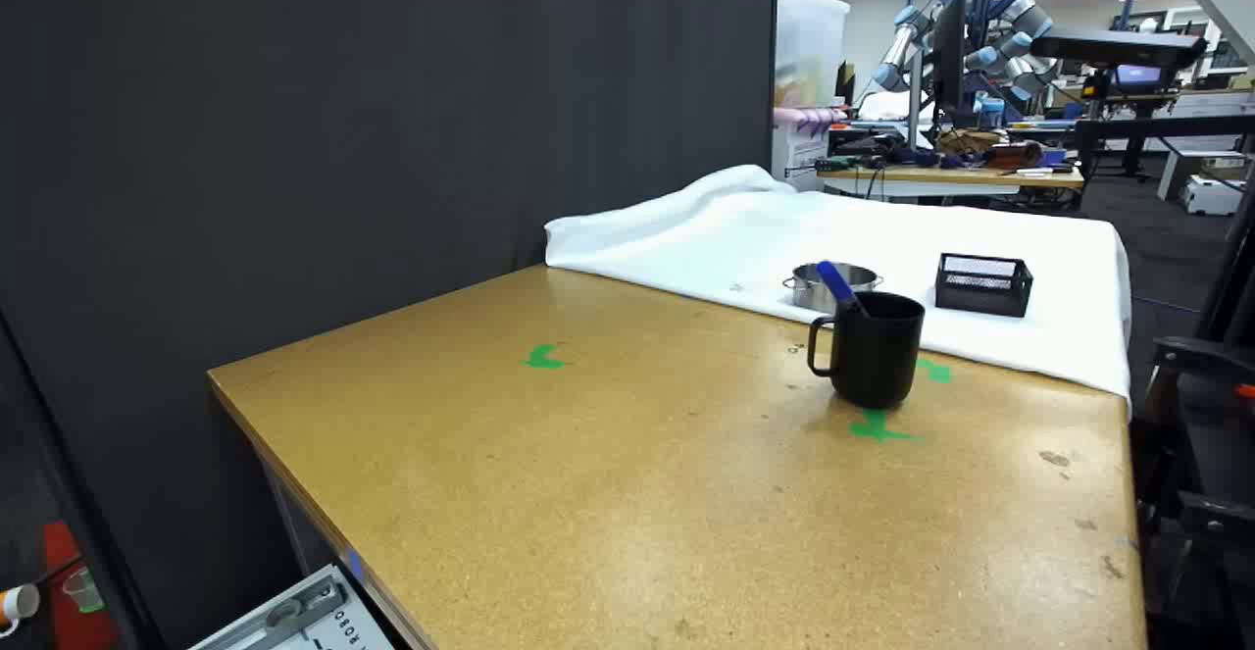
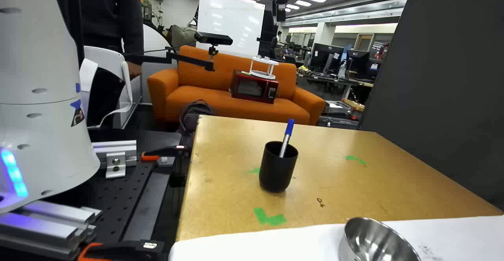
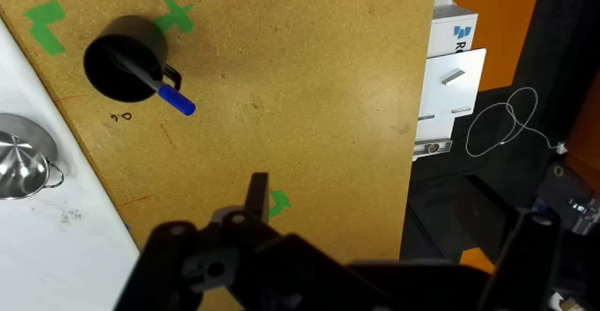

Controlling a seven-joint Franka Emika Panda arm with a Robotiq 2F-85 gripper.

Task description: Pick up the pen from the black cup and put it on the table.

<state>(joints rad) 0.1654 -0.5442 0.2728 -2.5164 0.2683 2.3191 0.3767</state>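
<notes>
The blue-capped pen stands tilted inside the black cup, its cap above the rim. In an exterior view the pen leans in the black cup on the table. In the wrist view the black cup is at upper left, with the pen sticking out over the handle side. My gripper is open with nothing between its widely spread fingers. It is above the table, away from the cup. The gripper is out of sight in one exterior view.
A white cloth covers the surface beside the wooden top. A steel pot and a black mesh box stand on it. The pot also shows in the wrist view. A dark partition borders the table.
</notes>
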